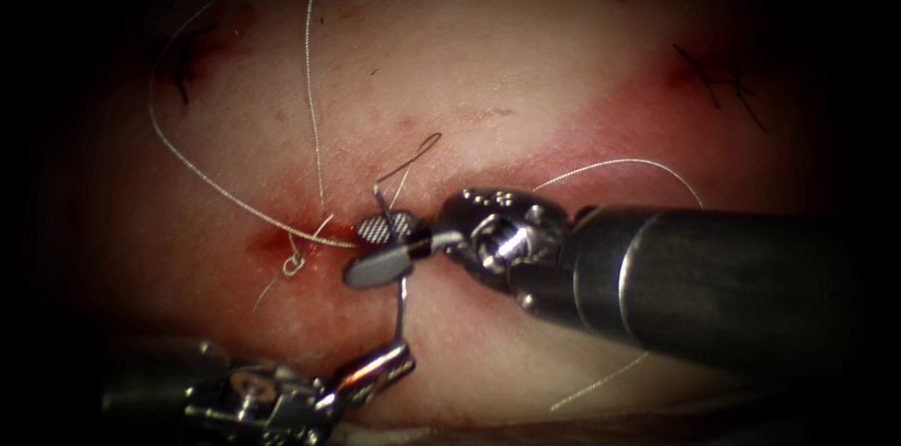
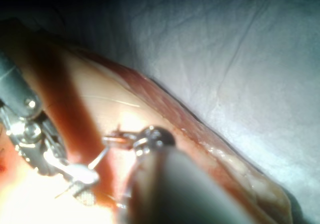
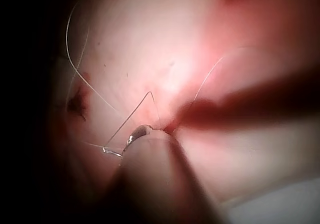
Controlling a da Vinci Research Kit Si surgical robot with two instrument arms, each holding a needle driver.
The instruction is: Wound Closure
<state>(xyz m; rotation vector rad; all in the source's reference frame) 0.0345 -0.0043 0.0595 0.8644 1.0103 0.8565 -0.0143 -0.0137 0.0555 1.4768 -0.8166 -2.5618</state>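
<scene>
Between both grippers (image 1: 380, 249) (image 1: 399, 352), needle (image 1: 402, 300).

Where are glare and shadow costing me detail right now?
Endoscope view: light pools on the tissue, the edges fall dark; the left tool, shut on the needle at its lower end, sits in gloom; the right tool stands open around the needle, which seems clear of the tissue. Left wrist view: glare washes out tissue near the tools. Right wrist view: a dark band crosses the tissue.

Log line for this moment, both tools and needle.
left tool: holds needle | right tool: jaws open | thread: across tissue
</scene>
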